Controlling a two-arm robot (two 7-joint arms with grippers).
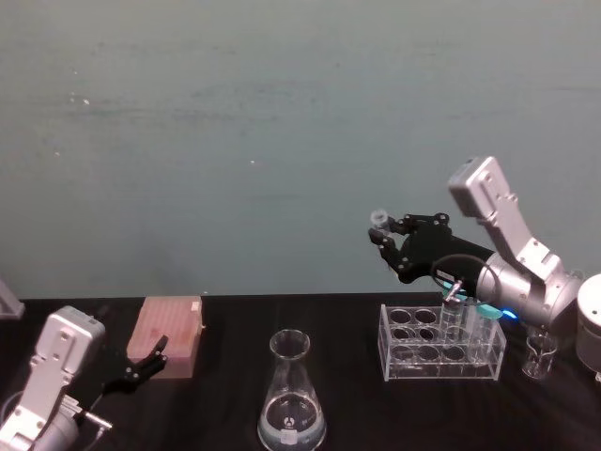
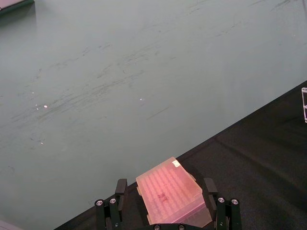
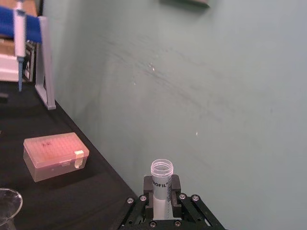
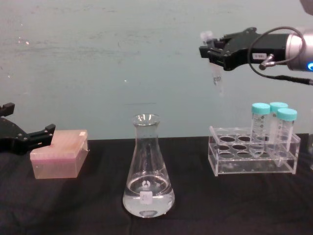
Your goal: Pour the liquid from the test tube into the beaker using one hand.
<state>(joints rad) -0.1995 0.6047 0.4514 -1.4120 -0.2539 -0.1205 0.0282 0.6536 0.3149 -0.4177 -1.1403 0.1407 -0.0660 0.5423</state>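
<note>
Clear plastic, item in hand: the test tube (image 4: 215, 73), slim with a conical tip, upright and rim up, clamped near its top by my right claw (image 4: 212, 51). It hangs high above the black desk (image 4: 73, 215), over the left end of the tube rack (image 4: 252, 159) and well apart from the beaker (image 4: 147, 161).

Hazards, as I judge them:
- The beaker's neck is narrow. If I tilt before the rim sits over the mouth, the pour lands on the desk or the rack.
- The grip is on smooth plastic. The tube could slip or swivel as I tip the wrist.
- If I come in too low, the claw could knock the tall flask over.

Containers:
- Test tube: I cannot tell how much it carries.
- Beaker: a conical glass flask, upright, left of the rack, with a shallow layer of clear liquid (image 4: 147, 204) across its base.
- Rack: three turquoise-capped tubes (image 4: 274, 125) at its right end. The other wells are vacant.
- Pink box (image 4: 58, 154): lid down, far left. My left claw (image 1: 150, 360) idles just beside it, fingers spread, gripping nothing.
</note>
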